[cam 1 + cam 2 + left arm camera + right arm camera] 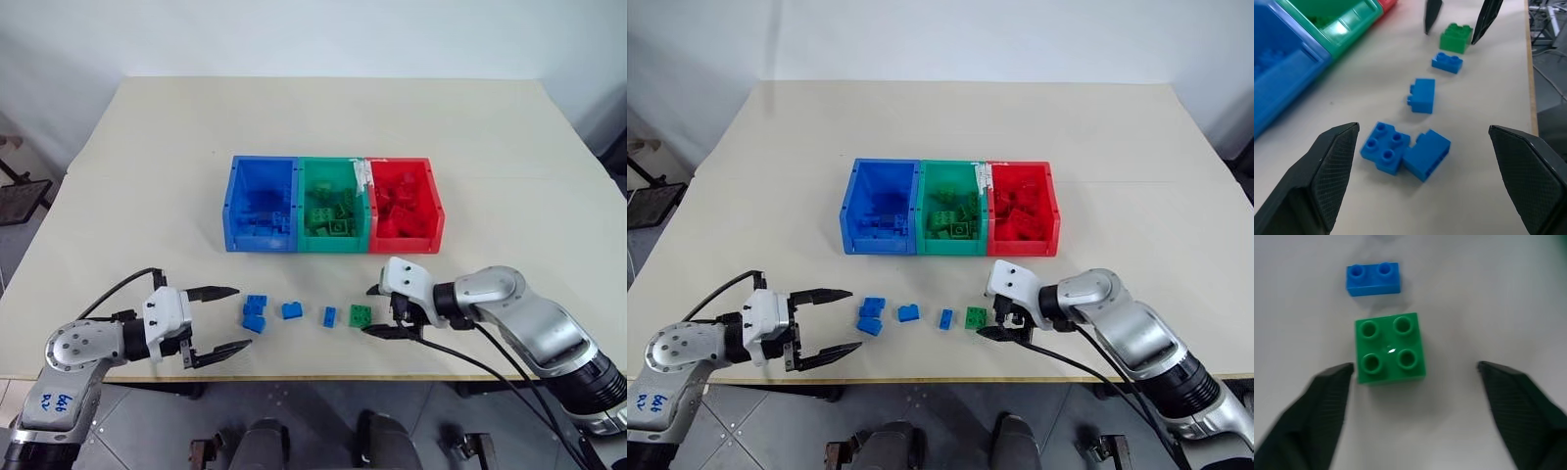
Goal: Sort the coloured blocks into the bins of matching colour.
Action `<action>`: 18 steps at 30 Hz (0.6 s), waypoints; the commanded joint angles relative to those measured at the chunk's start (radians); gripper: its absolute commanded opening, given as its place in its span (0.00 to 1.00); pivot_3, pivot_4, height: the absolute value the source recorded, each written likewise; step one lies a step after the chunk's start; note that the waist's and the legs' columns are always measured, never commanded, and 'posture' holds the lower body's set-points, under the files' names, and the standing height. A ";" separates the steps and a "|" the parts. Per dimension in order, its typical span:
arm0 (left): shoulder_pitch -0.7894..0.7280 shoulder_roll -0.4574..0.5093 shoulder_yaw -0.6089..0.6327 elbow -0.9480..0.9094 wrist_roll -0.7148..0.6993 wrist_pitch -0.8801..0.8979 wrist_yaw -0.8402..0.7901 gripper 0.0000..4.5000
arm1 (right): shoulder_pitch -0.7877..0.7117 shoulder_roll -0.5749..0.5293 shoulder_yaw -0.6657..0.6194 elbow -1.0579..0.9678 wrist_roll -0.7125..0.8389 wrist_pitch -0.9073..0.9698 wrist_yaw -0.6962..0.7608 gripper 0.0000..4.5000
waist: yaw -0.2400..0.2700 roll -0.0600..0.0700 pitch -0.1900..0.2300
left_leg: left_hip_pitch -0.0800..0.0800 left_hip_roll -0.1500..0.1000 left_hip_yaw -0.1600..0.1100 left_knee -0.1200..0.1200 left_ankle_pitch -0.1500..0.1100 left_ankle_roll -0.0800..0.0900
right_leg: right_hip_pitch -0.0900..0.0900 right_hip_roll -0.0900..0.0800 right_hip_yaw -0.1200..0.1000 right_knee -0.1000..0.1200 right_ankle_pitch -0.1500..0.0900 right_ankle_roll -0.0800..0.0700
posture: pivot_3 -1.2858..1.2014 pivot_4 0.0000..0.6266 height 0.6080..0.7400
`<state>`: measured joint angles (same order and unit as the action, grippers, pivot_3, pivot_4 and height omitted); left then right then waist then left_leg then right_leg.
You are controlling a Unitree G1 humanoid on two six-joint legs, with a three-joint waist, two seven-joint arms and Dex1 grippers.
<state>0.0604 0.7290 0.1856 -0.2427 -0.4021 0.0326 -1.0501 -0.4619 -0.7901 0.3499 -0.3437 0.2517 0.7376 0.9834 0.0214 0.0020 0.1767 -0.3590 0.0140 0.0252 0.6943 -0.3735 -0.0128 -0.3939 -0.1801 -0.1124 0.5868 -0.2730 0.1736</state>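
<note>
Your left gripper (221, 322) hangs over the near left part of the table (147, 176), its fingers spread wide with nothing between them, and bare tabletop runs from there to the left edge. Just right of it lie two blue blocks (256, 313) touching each other; your left wrist view shows one studs-up and the other on its side, which the head views do not make plain. Next comes a single blue block (292, 310) standing apart, then a narrow blue brick (329, 315), then the green block (361, 315), all in a loose row close to the near edge. Your right gripper (385, 311) sits at the green block with its fingers open, one on either side; the right wrist view shows one fingertip (1341, 377) just beside the block and the other well clear, so nothing is gripped yet. Farther back, mid-table, the blue bin (231, 201), green bin (302, 201) and red bin (433, 201) stand joined in a row, each with matching blocks inside, and open table lies beyond and to both sides of them.
</note>
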 commanded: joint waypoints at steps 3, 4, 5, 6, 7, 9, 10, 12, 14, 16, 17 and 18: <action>-0.001 -0.011 0.012 -0.034 -0.011 -0.024 0.015 1.00 | -0.025 0.032 -0.002 0.004 -0.005 0.003 0.005 0.40 | -0.002 0.000 0.000 | 0.000 0.000 0.000 0.000 0.000 0.000 | 0.000 0.000 0.000 0.000 0.000 0.000 | 0.52 0.24 1.00; -0.006 -0.018 0.008 -0.032 -0.012 -0.025 0.019 1.00 | -0.026 0.037 -0.007 0.013 -0.005 -0.005 0.005 0.32 | -0.002 0.000 0.000 | 0.000 0.000 0.000 0.000 0.000 0.000 | 0.000 0.000 0.000 0.000 0.000 0.000 | 0.52 0.24 1.00; -0.010 -0.022 0.006 -0.030 -0.013 -0.026 0.021 1.00 | -0.027 0.040 -0.010 0.020 -0.005 -0.010 0.004 0.32 | -0.001 0.000 0.000 | 0.000 0.000 0.000 0.000 0.000 0.000 | 0.000 0.000 0.000 0.000 0.000 0.000 | 0.52 0.24 1.00; -0.013 -0.033 0.005 -0.031 -0.017 -0.024 0.030 1.00 | -0.025 0.045 -0.024 0.028 0.004 -0.018 0.005 0.32 | -0.001 0.000 0.000 | 0.000 0.000 0.000 0.000 0.000 0.000 | 0.000 0.000 0.000 0.000 0.000 0.000 | 0.52 0.24 1.00; -0.014 -0.044 0.005 -0.034 -0.021 -0.017 0.043 1.00 | -0.025 0.056 -0.053 0.034 0.023 -0.052 0.013 0.32 | -0.001 0.000 0.000 | 0.000 0.000 0.000 0.000 0.000 0.000 | 0.000 0.000 0.000 0.000 0.000 0.000 | 0.52 0.24 1.00; -0.018 -0.080 0.017 -0.040 -0.031 -0.013 0.083 1.00 | -0.042 0.085 -0.114 0.041 0.079 -0.097 0.038 0.32 | -0.002 0.000 0.000 | 0.000 0.000 0.000 0.000 0.000 0.000 | 0.000 0.000 0.000 0.000 0.000 0.000 | 0.52 0.24 1.00; -0.019 -0.099 0.027 -0.047 -0.048 0.007 0.111 1.00 | -0.066 0.112 -0.141 0.052 0.102 -0.099 0.031 0.32 | -0.002 0.000 0.000 | 0.000 0.000 0.000 0.000 0.000 0.000 | 0.000 0.000 0.000 0.000 0.000 0.000 | 0.52 0.24 1.00; -0.013 -0.133 0.051 -0.055 -0.062 0.029 0.168 1.00 | -0.155 0.200 -0.195 0.119 0.119 -0.081 -0.051 0.32 | -0.011 0.000 0.000 | 0.000 0.000 0.000 0.001 0.000 0.000 | 0.000 0.000 0.000 0.001 0.000 0.000 | 0.52 0.24 1.00; 0.000 -0.151 0.074 -0.053 -0.062 0.036 0.206 1.00 | -0.229 0.267 -0.218 0.189 0.096 -0.090 -0.123 0.32 | -0.024 0.000 0.000 | 0.001 0.000 0.000 0.001 0.000 0.000 | 0.000 0.000 0.000 0.003 0.000 0.000 | 0.52 0.24 1.00; 0.017 -0.161 0.107 -0.046 -0.069 0.044 0.238 1.00 | -0.298 0.315 -0.221 0.277 0.048 -0.136 -0.182 0.32 | -0.026 0.000 0.000 | 0.002 0.001 0.000 0.000 0.000 0.000 | 0.000 0.000 0.000 0.004 0.000 0.000 | 0.52 0.24 1.00; 0.025 -0.164 0.120 -0.045 -0.072 0.047 0.248 1.00 | -0.324 0.332 -0.221 0.316 0.030 -0.162 -0.202 0.32 | -0.028 0.000 0.000 | 0.003 0.001 0.000 -0.001 0.000 -0.001 | 0.000 0.000 0.000 0.004 0.000 0.000 | 0.52 0.24 1.00; 0.034 -0.167 0.137 -0.041 -0.074 0.049 0.260 1.00 | -0.357 0.352 -0.220 0.368 0.009 -0.190 -0.227 0.32 | -0.031 0.000 0.000 | 0.003 0.001 0.000 -0.001 0.000 -0.001 | 0.000 0.000 0.000 0.004 0.000 0.000 | 0.52 0.24 1.00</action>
<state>0.0802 0.5661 0.2793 -0.2643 -0.4485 0.0827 -0.8133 -0.7909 -0.4521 0.1483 -0.0178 0.2893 0.5995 0.7978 -0.0095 0.0019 0.1766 -0.3561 0.0145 0.0256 0.6926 -0.3739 -0.0137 -0.3945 -0.1801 -0.1130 0.5906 -0.2729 0.1736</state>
